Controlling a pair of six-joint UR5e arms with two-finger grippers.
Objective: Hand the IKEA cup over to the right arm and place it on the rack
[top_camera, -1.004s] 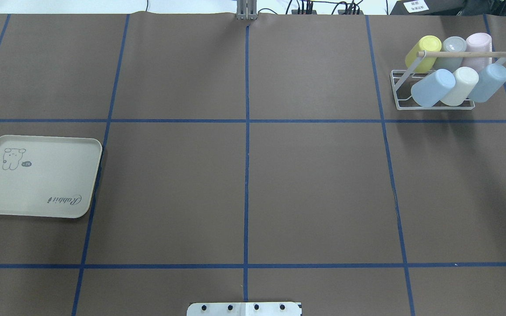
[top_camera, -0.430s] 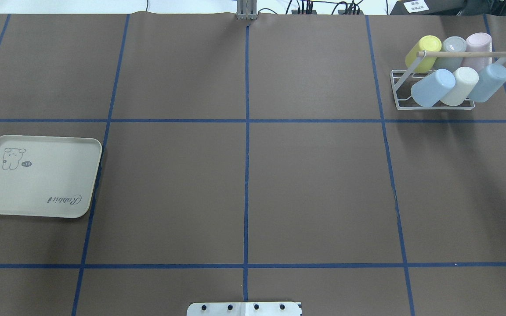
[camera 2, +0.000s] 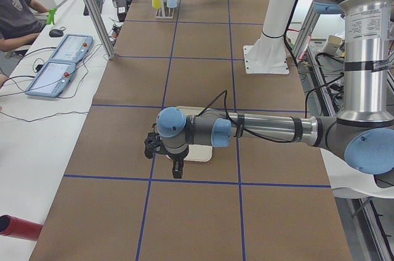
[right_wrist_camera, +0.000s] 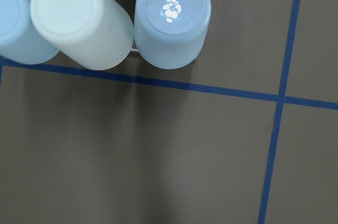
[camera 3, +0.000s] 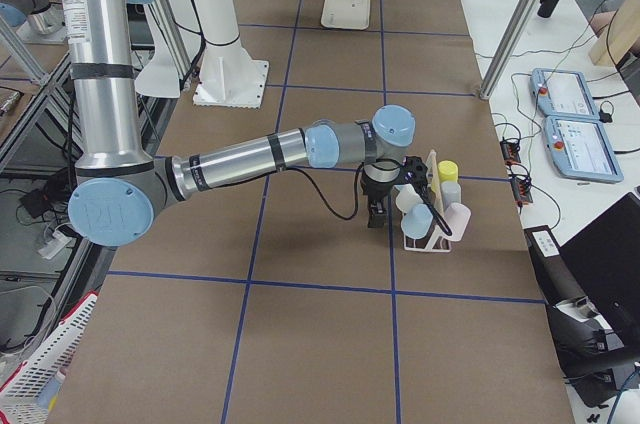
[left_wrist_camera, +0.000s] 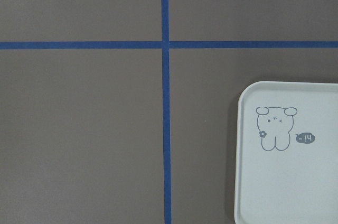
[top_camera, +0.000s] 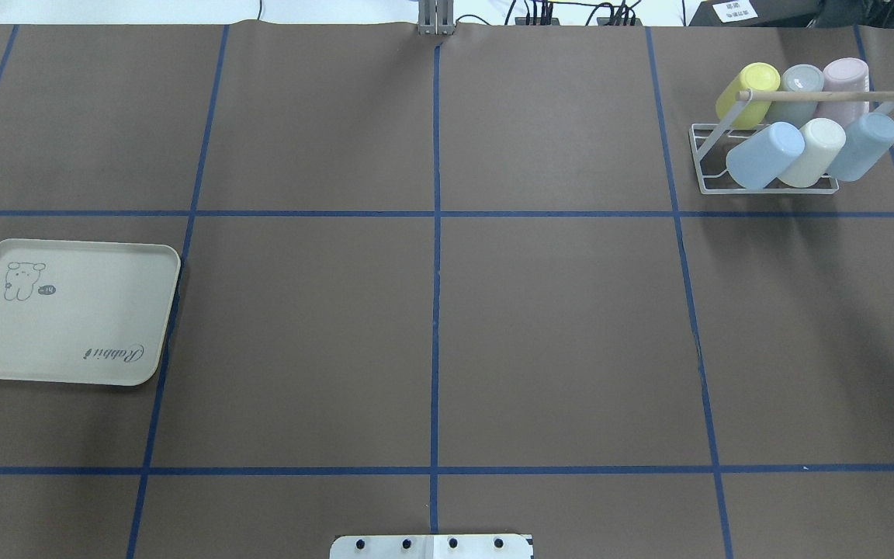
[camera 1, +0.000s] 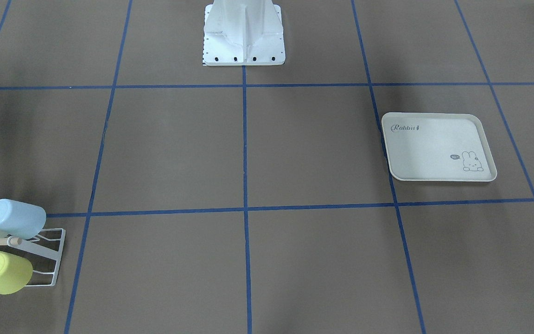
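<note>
- Since the earlier overhead frame, a dark sliver has come in at the right edge, just beside the rack [top_camera: 696, 155]. I take it to be part of the right arm. Cups, rack and tray [top_camera: 74, 326] lie unchanged.
- Six cups sit tilted on the rack around its wooden dowel [top_camera: 819, 96]: yellow cup [top_camera: 748, 95], grey cup [top_camera: 800, 81] and pink cup [top_camera: 847, 78] behind, light blue cup [top_camera: 764, 155], cream cup [top_camera: 813, 151] and blue cup [top_camera: 866, 144] in front.
- The right claw [camera 3: 385, 199] hangs just beside the rack, and its wrist camera looks down on the front cups. I cannot tell whether it is open or closed.
- The left claw [camera 2: 165, 159] hovers beside the tray, well apart from the rack. Its state cannot be told either.
- Judged from this, the work looks to be just starting, though no loose cup shows on the bench [top_camera: 556, 326].
- Next, the right arm goes on with its approach to the rack, keeping clear of the dowel.
</note>
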